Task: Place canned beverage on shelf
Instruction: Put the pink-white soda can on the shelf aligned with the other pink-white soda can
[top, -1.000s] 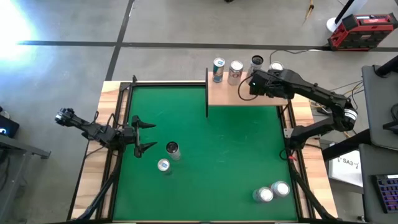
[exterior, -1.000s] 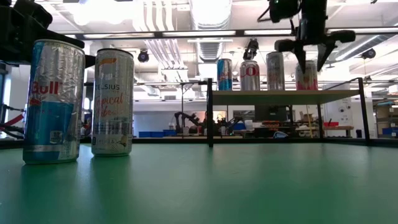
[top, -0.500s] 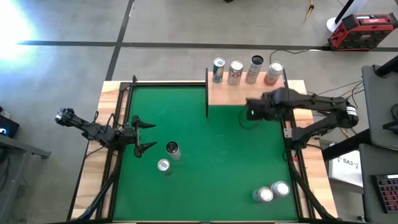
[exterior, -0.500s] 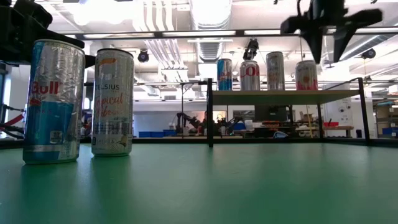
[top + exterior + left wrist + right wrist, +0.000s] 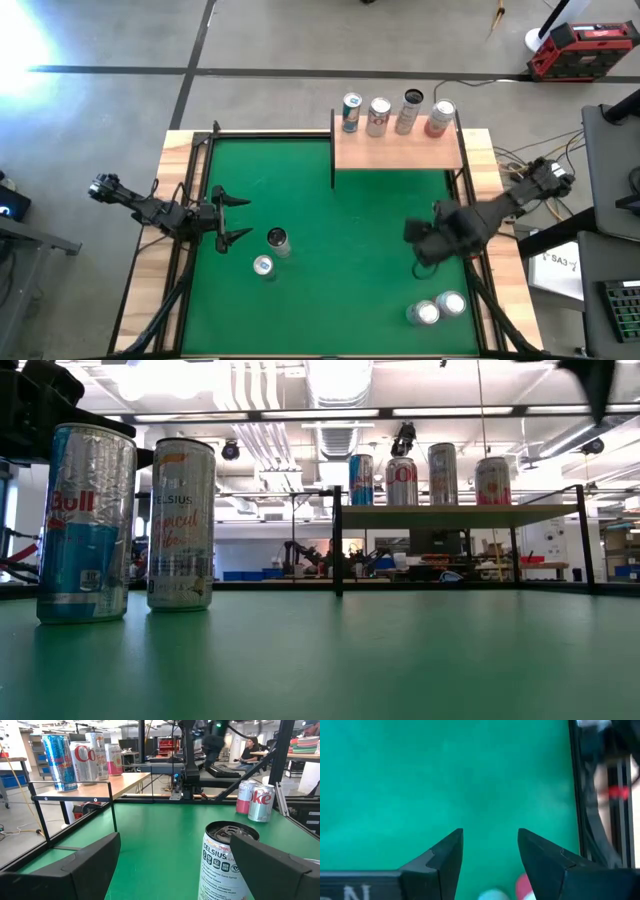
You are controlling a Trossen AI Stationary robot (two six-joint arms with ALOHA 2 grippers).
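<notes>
The shelf [image 5: 398, 150], a pale-wood board on black posts, stands at the table's far right. Several cans stand in a row along its far edge, from a blue one [image 5: 351, 112] to a pink one [image 5: 440, 117]; they also show in the low view [image 5: 494, 481]. My right gripper [image 5: 414, 238] is open and empty above the green felt, far on the near side of the shelf; its wrist view [image 5: 490, 855] looks down on the felt. My left gripper [image 5: 228, 218] is open at the table's left, beside a Celsius can [image 5: 227, 861] and a Red Bull can [image 5: 88, 525], both upright on the felt.
Two more cans [image 5: 424, 313] [image 5: 451, 302] stand upright near the table's near right corner, on the near side of my right gripper. Black frame rails [image 5: 468, 215] run along the table's sides. Open felt [image 5: 350, 250] lies between the two arms.
My right gripper, open throughout, has left the shelf's right end, where the pink can stays standing. It has swung toward the table's near edge and now hangs over the right side of the felt. The cans have not moved.
</notes>
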